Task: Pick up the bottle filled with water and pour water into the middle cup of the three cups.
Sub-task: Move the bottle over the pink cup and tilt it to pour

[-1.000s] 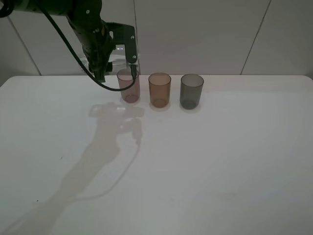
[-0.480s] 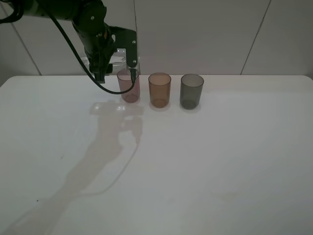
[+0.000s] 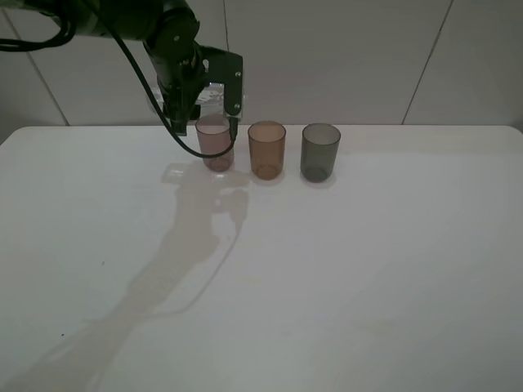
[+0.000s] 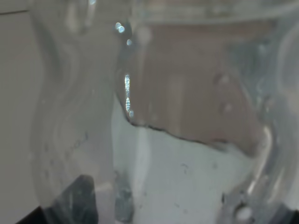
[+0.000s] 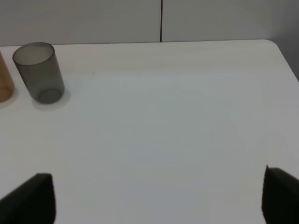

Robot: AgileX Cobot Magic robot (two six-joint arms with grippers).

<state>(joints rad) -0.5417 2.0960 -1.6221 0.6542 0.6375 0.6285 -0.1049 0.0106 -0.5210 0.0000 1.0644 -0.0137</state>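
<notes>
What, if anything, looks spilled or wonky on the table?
Nothing spilled: no puddle on the table, and the pinkish cup, amber middle cup and grey cup stand upright in a row. Only oddity: the left gripper holds the bottle near the pinkish cup, not the middle one.

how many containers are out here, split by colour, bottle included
clear bottle: 1
pinkish-mauve cup: 1
amber-brown cup: 1
dark grey-green cup: 1
total: 4
</notes>
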